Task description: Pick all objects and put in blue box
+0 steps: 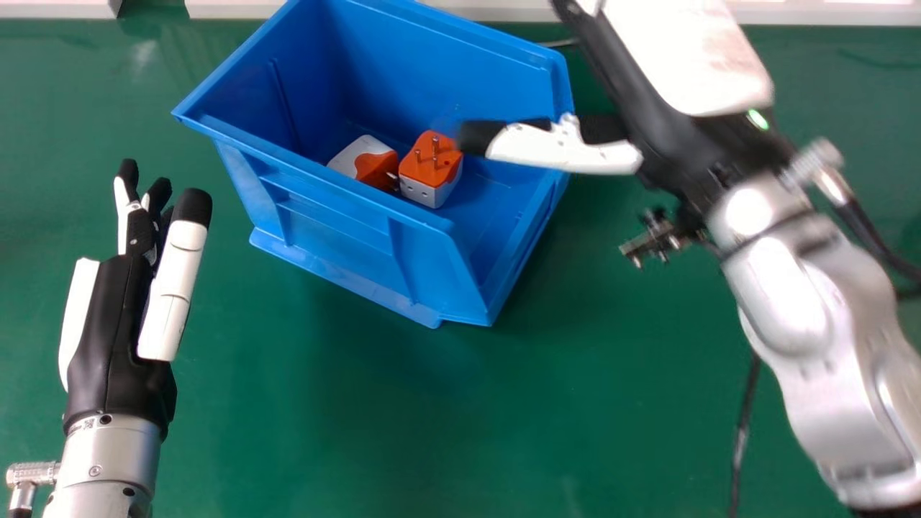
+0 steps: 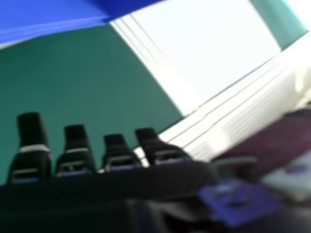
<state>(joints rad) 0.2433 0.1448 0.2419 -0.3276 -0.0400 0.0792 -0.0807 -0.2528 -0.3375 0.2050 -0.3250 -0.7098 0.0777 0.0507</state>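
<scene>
Two plug adapters in blue box; right hand released above it

Left hand (image 1: 108, 324) at lower left over green table (image 1: 403, 403); released, fingers pointing to the far side, nothing held; blue box (image 1: 338, 230) next, upper middle; its long axis slants from far left to near right, lower end facing near right; both adapters on its floor.

Left adapter (image 1: 376, 169): lying in box, long axis slanting from far left to near right; white end far left, orange end near right; prongs toward the other adapter; right adapter (image 1: 432, 169) just beside it: orange face up, pins pointing up, white socket side facing the near side; nearly cube-like, so long axis hard to tell.

Right hand (image 1: 665, 137) over the box's right side; released, nothing held; thumb (image 1: 565, 147) straight, pointing left, tip overlapping the view of the right adapter's edge; contact cannot be told; fingers (image 2: 32, 131) extended in the right hand view; black cable (image 1: 745, 432) on table at right, near the forearm.
</scene>
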